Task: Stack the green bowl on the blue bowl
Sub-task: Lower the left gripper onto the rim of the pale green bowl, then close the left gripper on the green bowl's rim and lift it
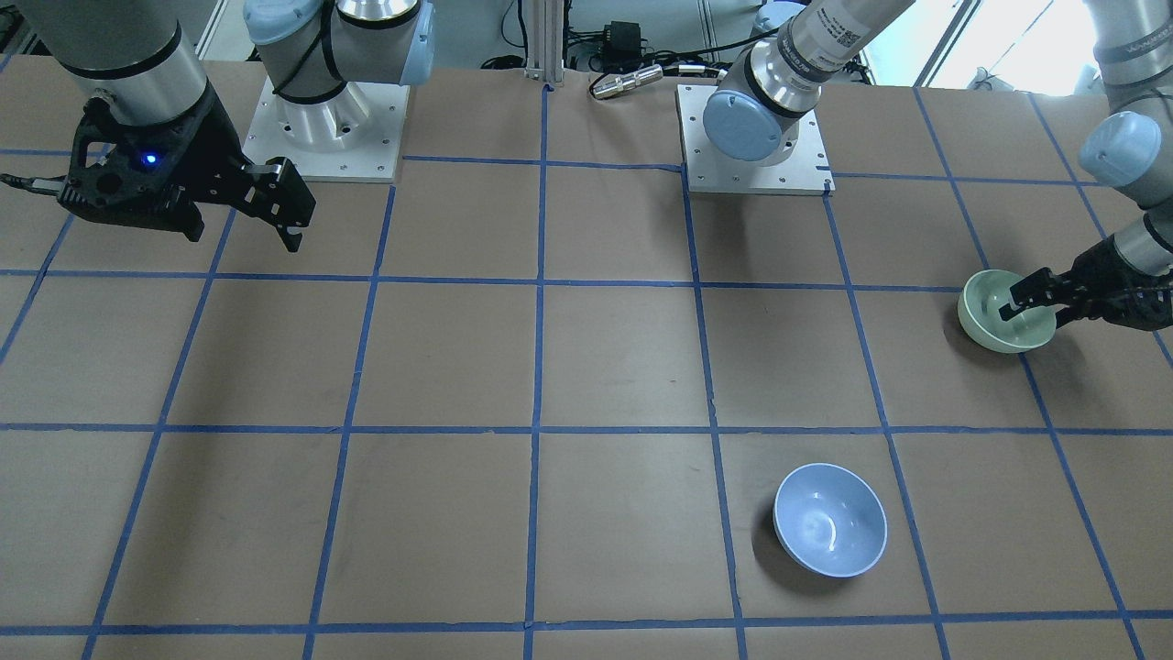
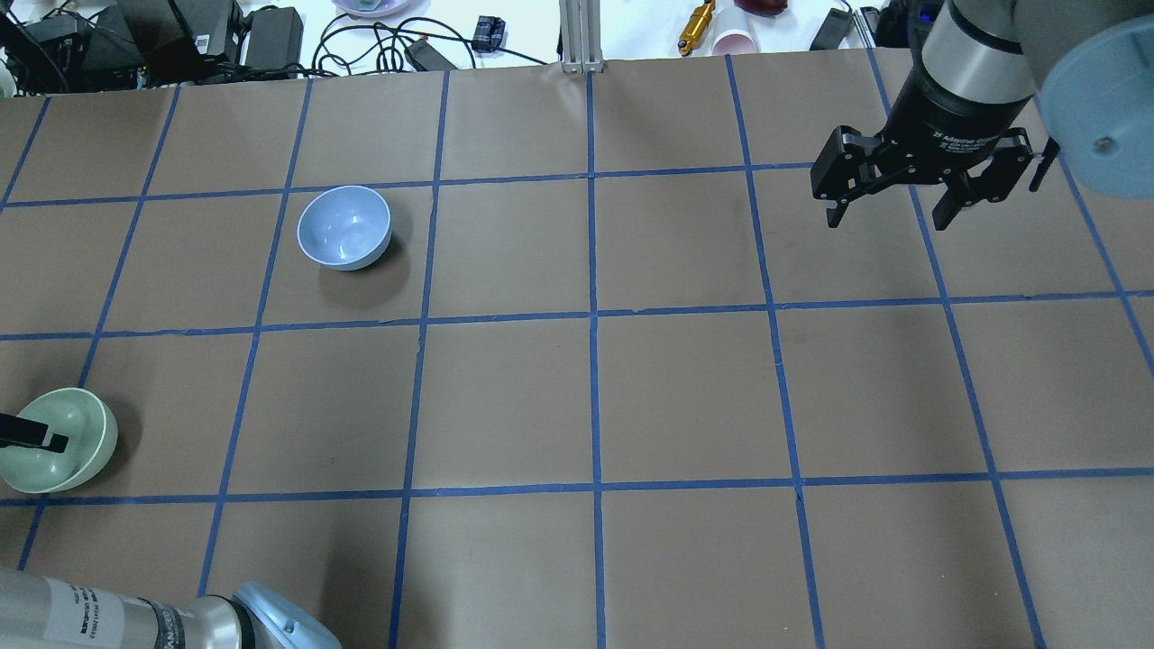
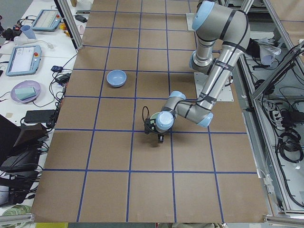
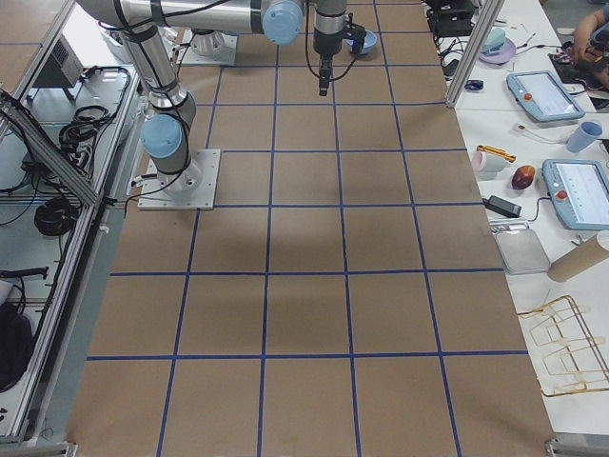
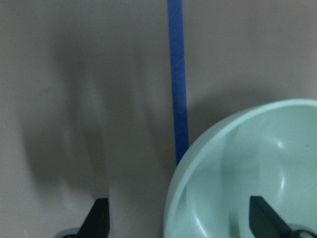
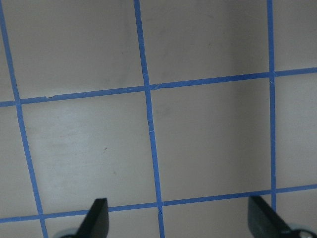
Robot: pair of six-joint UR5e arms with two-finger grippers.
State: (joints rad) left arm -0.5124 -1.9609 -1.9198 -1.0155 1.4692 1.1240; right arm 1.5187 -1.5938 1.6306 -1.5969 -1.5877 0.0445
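The pale green bowl sits on the table on my left side; it also shows in the overhead view and fills the lower right of the left wrist view. My left gripper is open and straddles the bowl's rim, with one finger inside the bowl and the other finger outside it. The blue bowl stands upright and empty about two grid squares away. My right gripper is open and empty, hovering far from both bowls.
The table is brown with a blue tape grid. The two arm bases stand on the robot's side. Cables, adapters and small items lie beyond the far edge.
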